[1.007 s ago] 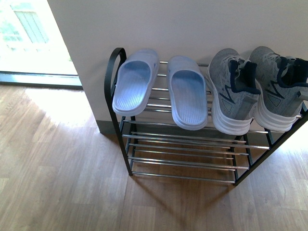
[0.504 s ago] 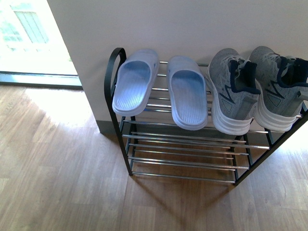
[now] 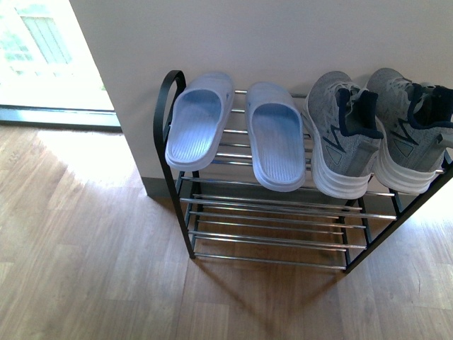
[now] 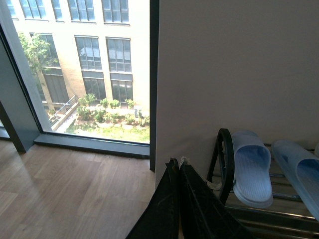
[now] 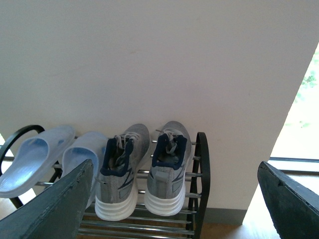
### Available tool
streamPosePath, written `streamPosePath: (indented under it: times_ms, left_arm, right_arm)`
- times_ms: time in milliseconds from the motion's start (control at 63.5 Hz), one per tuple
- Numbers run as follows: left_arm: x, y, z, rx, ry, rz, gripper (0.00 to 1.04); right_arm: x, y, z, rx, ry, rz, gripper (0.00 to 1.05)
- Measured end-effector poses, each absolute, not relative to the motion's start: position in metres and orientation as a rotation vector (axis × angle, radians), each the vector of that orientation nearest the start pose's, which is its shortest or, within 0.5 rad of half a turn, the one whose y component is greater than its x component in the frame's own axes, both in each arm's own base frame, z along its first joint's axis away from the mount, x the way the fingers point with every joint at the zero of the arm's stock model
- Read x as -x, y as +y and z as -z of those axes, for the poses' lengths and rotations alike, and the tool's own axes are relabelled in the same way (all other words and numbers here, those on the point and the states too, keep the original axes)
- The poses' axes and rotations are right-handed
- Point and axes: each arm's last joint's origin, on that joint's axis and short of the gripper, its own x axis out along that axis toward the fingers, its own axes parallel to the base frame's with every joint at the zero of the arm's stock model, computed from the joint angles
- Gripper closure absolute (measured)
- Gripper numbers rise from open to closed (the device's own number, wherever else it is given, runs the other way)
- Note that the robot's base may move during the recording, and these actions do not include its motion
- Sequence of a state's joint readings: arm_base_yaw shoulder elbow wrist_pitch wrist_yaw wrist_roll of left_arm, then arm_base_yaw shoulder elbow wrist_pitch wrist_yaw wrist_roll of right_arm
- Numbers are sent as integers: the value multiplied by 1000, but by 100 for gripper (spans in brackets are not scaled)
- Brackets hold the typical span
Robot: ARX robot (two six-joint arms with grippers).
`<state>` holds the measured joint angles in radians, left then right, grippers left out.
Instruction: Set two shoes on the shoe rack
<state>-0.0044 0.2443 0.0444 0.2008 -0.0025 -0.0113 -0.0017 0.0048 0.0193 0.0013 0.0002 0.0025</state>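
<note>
The shoe rack (image 3: 185,219) stands against the white wall, black frame with chrome bars. On its top tier lie two light blue slides (image 3: 200,120) (image 3: 277,134) on the left and two grey sneakers (image 3: 341,131) (image 3: 410,127) on the right, heels toward me. Neither arm shows in the front view. In the left wrist view my left gripper (image 4: 177,163) is shut with nothing in it, short of the rack's end loop (image 4: 223,159) and one slide (image 4: 251,167). My right gripper (image 5: 175,164) is wide open and empty, back from the sneakers (image 5: 122,172) (image 5: 167,167).
Lower tiers of chrome bars (image 3: 269,241) hold nothing. Wood floor (image 3: 85,269) spreads in front and to the left. A floor-length window (image 4: 84,74) with a dark frame lies left of the wall corner (image 4: 154,84).
</note>
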Motion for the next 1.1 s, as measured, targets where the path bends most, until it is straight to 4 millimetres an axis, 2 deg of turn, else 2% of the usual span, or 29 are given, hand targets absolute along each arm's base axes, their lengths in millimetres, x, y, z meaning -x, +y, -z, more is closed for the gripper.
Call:
streamPosePath:
  times_ms: [110, 268, 409, 850, 1102]
  left_arm:
    - [-110, 0, -171, 9, -10, 3, 103]
    - [-108, 0, -171, 9, -16, 4, 103]
    - [-98, 0, -167, 9, 2, 4, 103]
    - [-98, 0, -167, 9, 2, 3, 103]
    - [-98, 0, -167, 9, 2, 3, 61]
  right_arm:
    - [-97, 0, -170, -3, -16, 2, 9]
    - [-97, 0, -170, -2, -16, 2, 9]
    - [-97, 0, -170, -2, -16, 2, 9]
    - [-97, 0, -170, -2, -16, 2, 9]
    - [-97, 0, -170, -2, -16, 2, 9]
